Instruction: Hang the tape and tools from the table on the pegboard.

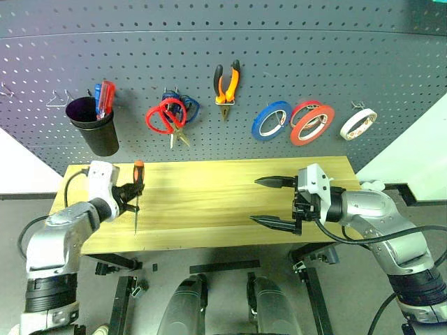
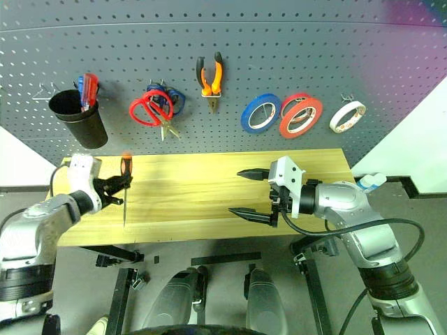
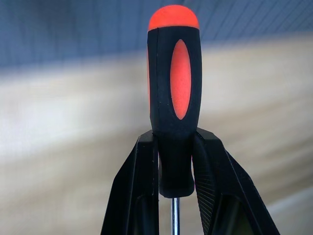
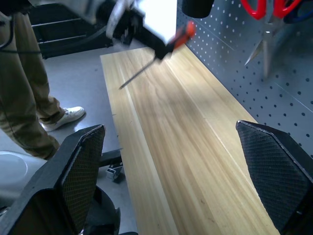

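My left gripper is shut on the slim orange-and-black screwdriver, gripping the lower handle. It holds the screwdriver upright over the left end of the table, shaft pointing down. My right gripper hovers open and empty over the table's right half, fingers pointing left. On the pegboard hang the red-handled scissors, the orange-and-black pliers and, at far right, the whitish tape.
A black cup on the pegboard's left holds red and blue screwdrivers. Blue-handled scissors hang behind the red ones. A blue roll and red rolls hang right of the pliers. A person's legs stand beyond the table's left end.
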### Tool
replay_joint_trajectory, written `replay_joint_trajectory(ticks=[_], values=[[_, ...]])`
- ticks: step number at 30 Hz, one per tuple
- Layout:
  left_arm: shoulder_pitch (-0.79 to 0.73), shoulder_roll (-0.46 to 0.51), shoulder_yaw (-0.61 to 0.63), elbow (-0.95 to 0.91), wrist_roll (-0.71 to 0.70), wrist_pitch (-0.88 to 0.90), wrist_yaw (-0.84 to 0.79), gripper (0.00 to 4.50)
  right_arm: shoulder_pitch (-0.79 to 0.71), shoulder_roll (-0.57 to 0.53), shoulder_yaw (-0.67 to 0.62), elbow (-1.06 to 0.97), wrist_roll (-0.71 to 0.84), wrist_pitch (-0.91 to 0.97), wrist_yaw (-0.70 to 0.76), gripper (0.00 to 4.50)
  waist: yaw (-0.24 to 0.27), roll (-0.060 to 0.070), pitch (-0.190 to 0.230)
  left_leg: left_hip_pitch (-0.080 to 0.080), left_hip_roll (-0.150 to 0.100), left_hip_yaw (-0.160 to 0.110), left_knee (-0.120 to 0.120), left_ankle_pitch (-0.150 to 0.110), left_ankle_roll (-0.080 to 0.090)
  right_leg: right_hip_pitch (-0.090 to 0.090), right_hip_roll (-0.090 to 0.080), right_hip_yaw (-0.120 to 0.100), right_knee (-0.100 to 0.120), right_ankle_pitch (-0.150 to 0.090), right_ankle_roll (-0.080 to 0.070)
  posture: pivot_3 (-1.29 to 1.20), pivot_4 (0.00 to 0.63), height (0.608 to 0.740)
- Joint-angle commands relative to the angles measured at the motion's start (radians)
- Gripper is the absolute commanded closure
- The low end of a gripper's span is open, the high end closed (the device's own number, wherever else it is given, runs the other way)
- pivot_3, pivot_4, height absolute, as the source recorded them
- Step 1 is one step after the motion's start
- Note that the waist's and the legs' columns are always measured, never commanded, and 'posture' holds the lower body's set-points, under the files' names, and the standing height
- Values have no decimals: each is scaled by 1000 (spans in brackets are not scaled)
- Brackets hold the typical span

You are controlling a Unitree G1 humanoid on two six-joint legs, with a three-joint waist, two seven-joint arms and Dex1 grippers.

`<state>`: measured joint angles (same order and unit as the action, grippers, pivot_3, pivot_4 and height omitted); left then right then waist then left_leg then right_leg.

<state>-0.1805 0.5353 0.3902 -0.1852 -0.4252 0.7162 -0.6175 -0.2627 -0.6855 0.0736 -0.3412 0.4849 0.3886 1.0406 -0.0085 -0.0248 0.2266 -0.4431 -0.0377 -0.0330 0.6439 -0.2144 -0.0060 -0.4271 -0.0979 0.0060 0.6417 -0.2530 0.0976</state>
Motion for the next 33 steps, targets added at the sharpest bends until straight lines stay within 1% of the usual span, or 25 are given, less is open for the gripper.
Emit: replay_joint_trajectory(ticks=[1,2,5,11,14,17,23,28,33], values=[[5,27,100,-98,-126,-92,-99,3899,-21,5,-5,-2,-2,-30,15,0,1,0,0,0,0,0,0,0,0,0,0,0,-1,0,0,21,184,727],[-3,31,127,-109,-170,-91,-115,3899,-24,8,-7,-2,0,-33,16,0,2,0,0,0,0,0,-1,0,0,1,0,0,-2,0,0,21,183,727],[-65,66,218,-105,-300,-86,-142,3899,-49,47,-60,-24,98,7,-5,0,2,0,0,0,0,0,-1,0,1,1,1,0,-3,1,0,25,176,727],[-213,154,285,-64,-447,-74,-122,3899,-84,84,-134,-42,223,62,-38,0,7,0,0,0,0,0,0,0,1,2,2,-2,-4,3,3,22,166,727],[-339,185,316,18,-487,-96,-68,3899,-89,91,-148,-43,245,73,-54,0,18,0,0,0,0,0,0,0,1,2,3,-4,-3,3,3,19,163,727],[-442,211,314,99,-464,-151,-39,3899,-85,93,-147,-48,248,74,-64,0,20,0,0,0,0,0,1,0,1,2,4,-4,-1,3,4,18,160,727],[-605,256,219,316,-275,-338,14,3899,-100,116,-159,-42,261,69,-95,0,20,-1,-1,1,0,1,3,1,1,2,7,-4,3,3,5,11,152,727],[-680,261,175,441,-198,-464,-8,3899,-105,133,-173,-39,275,71,-126,0,20,-1,-1,1,0,1,5,1,0,2,8,-4,6,3,5,7,150,727],[-711,250,127,525,-160,-540,-63,3899,-100,135,-172,-41,279,71,-135,0,19,-1,-1,1,0,1,5,1,0,2,8,-4,6,4,5,-1,146,727]])
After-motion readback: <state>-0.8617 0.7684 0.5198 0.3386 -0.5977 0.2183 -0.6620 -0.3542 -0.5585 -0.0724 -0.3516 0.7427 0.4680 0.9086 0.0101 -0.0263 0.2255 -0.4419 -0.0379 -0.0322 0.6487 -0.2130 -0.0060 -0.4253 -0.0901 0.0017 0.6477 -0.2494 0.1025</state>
